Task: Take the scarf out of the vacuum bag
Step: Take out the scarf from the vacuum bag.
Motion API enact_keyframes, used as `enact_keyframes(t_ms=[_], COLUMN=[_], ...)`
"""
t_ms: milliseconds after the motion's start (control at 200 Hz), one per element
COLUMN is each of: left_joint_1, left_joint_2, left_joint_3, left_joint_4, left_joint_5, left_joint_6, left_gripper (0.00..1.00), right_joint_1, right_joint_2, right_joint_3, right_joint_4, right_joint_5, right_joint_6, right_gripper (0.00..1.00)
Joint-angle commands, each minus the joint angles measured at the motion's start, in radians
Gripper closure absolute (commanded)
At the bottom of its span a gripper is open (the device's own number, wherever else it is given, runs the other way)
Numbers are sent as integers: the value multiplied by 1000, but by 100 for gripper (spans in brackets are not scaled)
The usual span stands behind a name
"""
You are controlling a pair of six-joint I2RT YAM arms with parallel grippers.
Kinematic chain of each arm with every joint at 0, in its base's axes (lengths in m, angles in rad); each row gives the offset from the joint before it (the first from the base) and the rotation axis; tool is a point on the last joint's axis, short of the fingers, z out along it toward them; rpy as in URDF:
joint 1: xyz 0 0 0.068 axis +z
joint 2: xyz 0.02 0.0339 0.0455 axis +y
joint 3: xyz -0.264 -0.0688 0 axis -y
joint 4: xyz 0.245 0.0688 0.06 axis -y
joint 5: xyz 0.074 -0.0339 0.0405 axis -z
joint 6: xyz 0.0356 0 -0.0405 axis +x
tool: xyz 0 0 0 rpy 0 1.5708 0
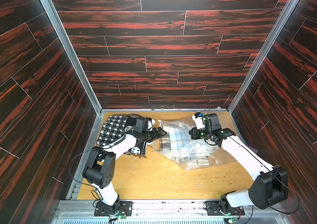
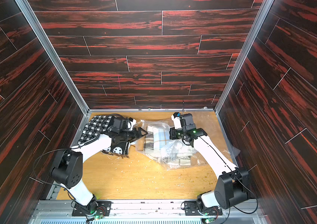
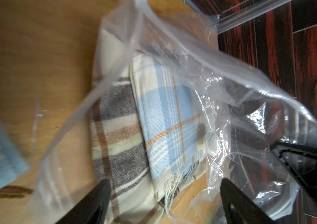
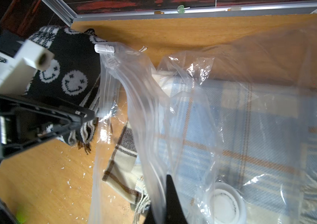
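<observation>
Two folded plaid scarves, a blue scarf (image 1: 179,135) and a brown scarf (image 1: 164,144), both soft woven cloth with fringed ends, lie inside the bag (image 1: 202,164). It sits right of centre on the wooden table (image 1: 144,174) in both top views. The bag is clear crinkly film. Its long axis runs roughly from left to right, with the zip mouth pointing left at the left gripper (image 1: 162,133), whose jaws stand apart at the opening. The right gripper (image 1: 190,134) is clamped on the bag's upper film. A round white valve (image 4: 225,203) sits on its face. A black scarf (image 1: 111,128) lies outside, at left.
</observation>
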Motion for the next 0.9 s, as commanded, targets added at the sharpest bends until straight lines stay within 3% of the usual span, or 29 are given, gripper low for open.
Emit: enact_keyframes(t_ms=[0, 581, 897], left_joint_1=[-30, -97, -147], left_joint_2=[47, 258, 271], left_joint_3=[14, 133, 213], left_joint_4=[35, 79, -71], left_joint_5=[-27, -36, -110], left_joint_6=[-4, -23, 86], left_gripper=[11, 22, 24], right_joint_1=[3, -11, -23], right_joint_2=[-27, -44, -43], right_joint_3=[-10, -28, -33], right_joint_4=[4, 9, 6], right_joint_5=[-23, -47, -42], right_joint_6=[12, 36, 35], right_gripper=[100, 100, 100])
